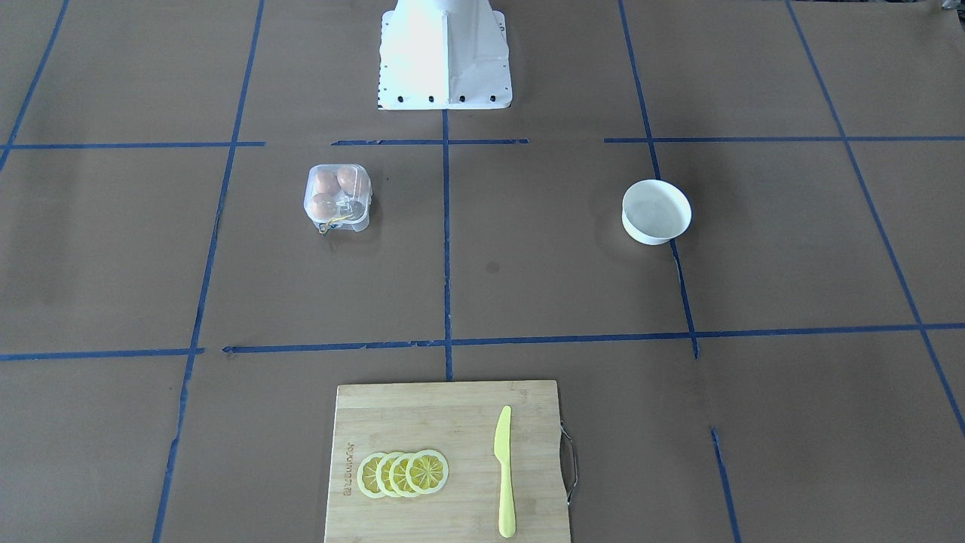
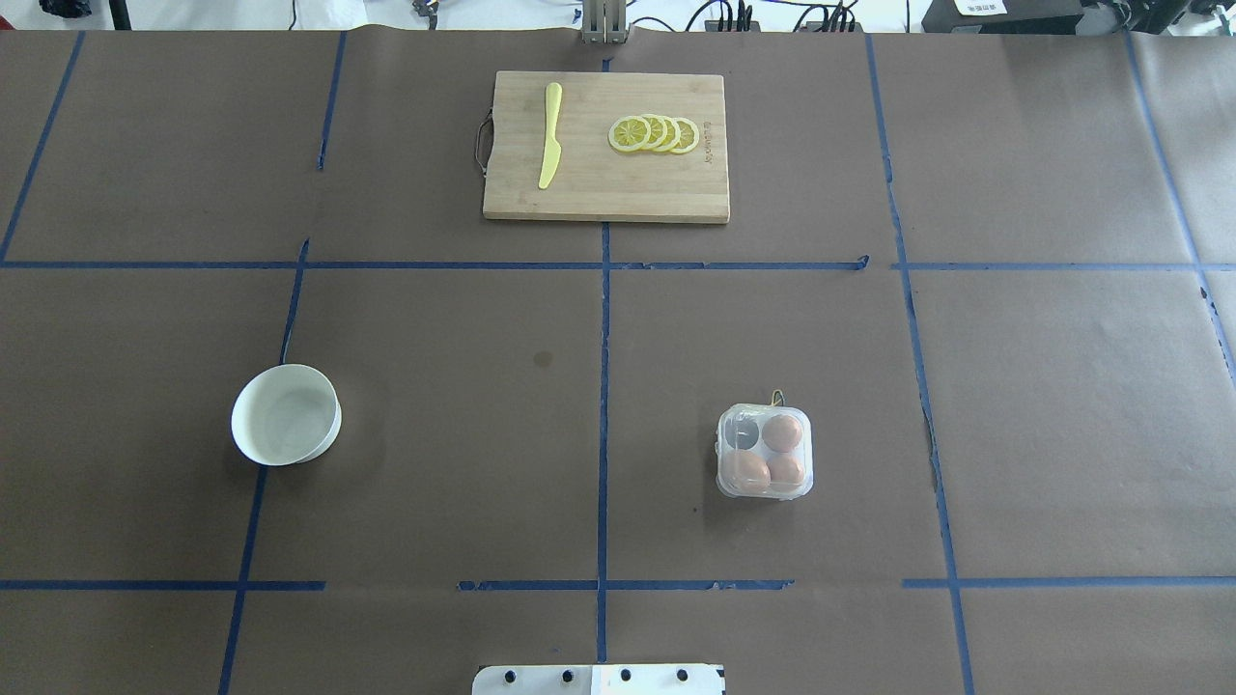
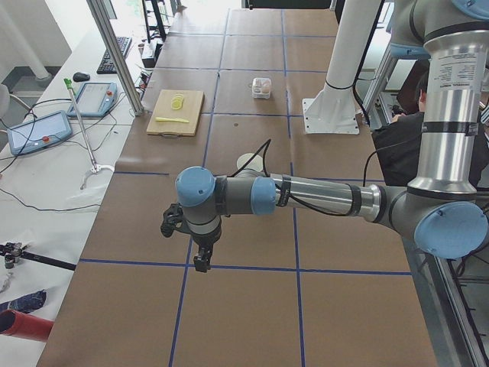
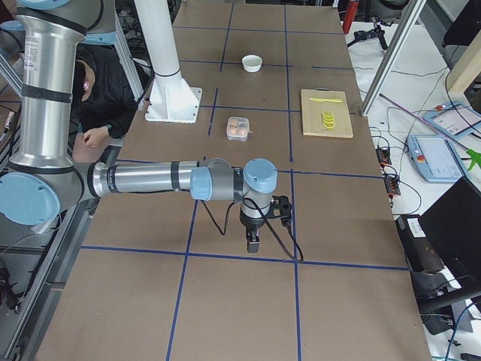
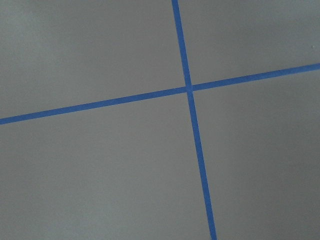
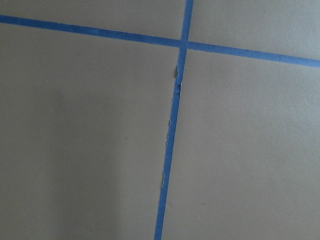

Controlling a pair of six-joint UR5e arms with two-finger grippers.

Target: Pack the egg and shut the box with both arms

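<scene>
The box [image 2: 764, 451] sits on the robot's right half of the table [image 2: 435, 319], a little forward of the white base [image 1: 445, 53]. It holds three eggs [image 2: 782, 432]. In the overhead view they fill the far-right cell and both near cells, and the far-left cell shows grey. The clear lid seems to lie down over them, but I cannot tell whether it is latched. A yellow string [image 1: 332, 222] trails from the box's far side.

A white bowl [image 2: 286, 420] stands well apart on the left half. At the far edge, a wooden board [image 2: 599, 188] carries a yellow knife [image 2: 550, 135] and a row of overlapping lemon slices [image 2: 655, 133].

Neither arm is near the box. The left arm [image 3: 321, 199] reaches out over its end of the table with the left gripper [image 3: 201, 261] pointing down above a tape line. The right arm [image 4: 143, 180] does likewise at the other end, its right gripper [image 4: 253, 242] also pointing down. How far the fingers of either are spread I cannot tell. Both wrist cameras show only brown paper and crossed blue tape.
</scene>
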